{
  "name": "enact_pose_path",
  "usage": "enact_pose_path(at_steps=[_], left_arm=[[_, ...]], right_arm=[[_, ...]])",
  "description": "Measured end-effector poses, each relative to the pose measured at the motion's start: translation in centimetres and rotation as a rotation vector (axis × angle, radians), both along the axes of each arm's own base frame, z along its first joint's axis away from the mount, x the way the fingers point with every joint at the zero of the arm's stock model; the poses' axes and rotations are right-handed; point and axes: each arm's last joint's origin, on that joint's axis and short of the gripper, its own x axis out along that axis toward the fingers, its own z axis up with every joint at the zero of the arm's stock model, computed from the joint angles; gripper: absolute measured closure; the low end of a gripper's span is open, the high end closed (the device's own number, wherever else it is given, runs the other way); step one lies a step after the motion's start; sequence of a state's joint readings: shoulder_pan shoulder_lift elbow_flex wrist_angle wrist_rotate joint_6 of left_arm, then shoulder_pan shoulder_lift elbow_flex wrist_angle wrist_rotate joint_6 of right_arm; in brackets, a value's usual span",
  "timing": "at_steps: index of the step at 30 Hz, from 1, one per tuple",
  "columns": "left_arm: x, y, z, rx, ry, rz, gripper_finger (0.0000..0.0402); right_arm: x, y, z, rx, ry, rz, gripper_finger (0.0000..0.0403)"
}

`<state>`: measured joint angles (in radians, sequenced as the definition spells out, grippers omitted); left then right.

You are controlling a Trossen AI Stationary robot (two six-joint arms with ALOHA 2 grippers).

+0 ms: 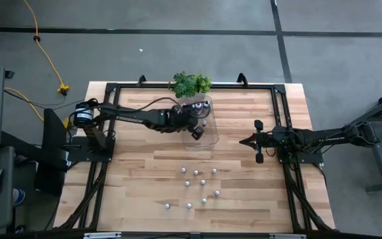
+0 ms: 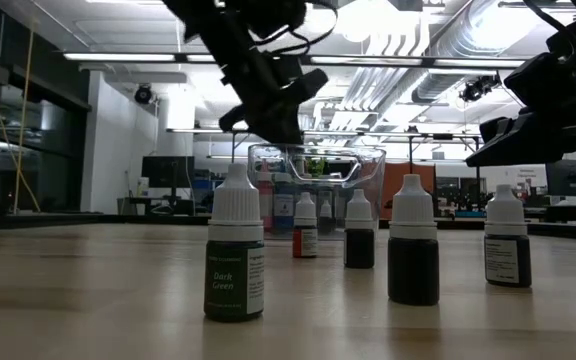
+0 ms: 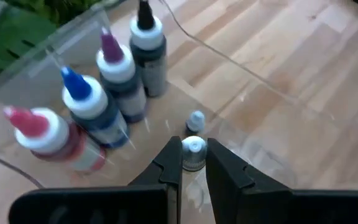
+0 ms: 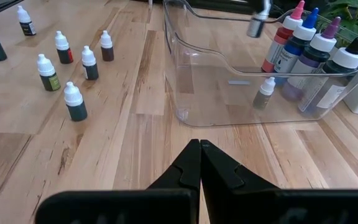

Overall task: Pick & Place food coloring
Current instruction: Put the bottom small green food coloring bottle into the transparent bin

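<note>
A clear plastic tray (image 1: 203,133) stands at the table's far middle. In it stand bigger food coloring bottles with pink (image 3: 36,130), blue (image 3: 82,102), purple (image 3: 114,62) and black (image 3: 146,31) tops, and one small bottle (image 3: 196,119). My left gripper (image 3: 194,155) reaches over the tray (image 4: 229,68), shut on another small whitish-capped bottle (image 3: 193,149). Several small bottles (image 1: 197,182) stand on the wood nearer the front. My right gripper (image 4: 199,155) waits shut at the table's right (image 1: 244,141). My left gripper pinches the small bottle between its two fingers, which sit on either side of its whitish cap (image 3: 193,147). The fingers slant down from the table's left. The bottle (image 4: 257,23) hangs tilted, clear above the tray's floor.
A green leafy plant (image 1: 191,84) stands just behind the tray at the far edge. The loose small bottles, among them a dark green one (image 2: 234,250), spread across the table's near middle. A black frame (image 1: 280,99) runs around the tabletop.
</note>
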<state>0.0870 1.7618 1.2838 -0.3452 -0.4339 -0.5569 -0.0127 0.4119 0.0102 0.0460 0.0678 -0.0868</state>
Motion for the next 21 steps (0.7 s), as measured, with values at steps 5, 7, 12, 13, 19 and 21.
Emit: enact_pose_path(at_steps=[5,7,12,13,19,21], left_arm=[[1.8,1.3,0.3,0.010,0.093,0.004,0.0363],[2.9,1.6,0.5,0.011,0.091,0.007,0.0363],[4.0,2.2,-0.7,-0.003,0.132,0.010,0.0363],[4.1,2.2,-1.2,-0.010,0.156,0.008,0.0363],[4.8,2.4,-3.6,-0.055,0.177,0.047,0.0363],[5.0,2.4,-4.1,-0.066,0.180,0.062,0.0363]], right_arm=[[0.0,0.0,0.0,0.000,0.000,0.000,0.0402],[0.0,0.0,0.0,0.000,0.000,0.000,0.0402],[0.0,0.0,0.0,0.000,-0.002,0.000,0.0402],[0.0,0.0,0.0,0.000,-0.002,0.000,0.0402],[0.0,0.0,0.0,0.000,0.000,0.000,0.0402],[0.0,0.0,0.0,0.000,0.000,0.000,0.0402]])
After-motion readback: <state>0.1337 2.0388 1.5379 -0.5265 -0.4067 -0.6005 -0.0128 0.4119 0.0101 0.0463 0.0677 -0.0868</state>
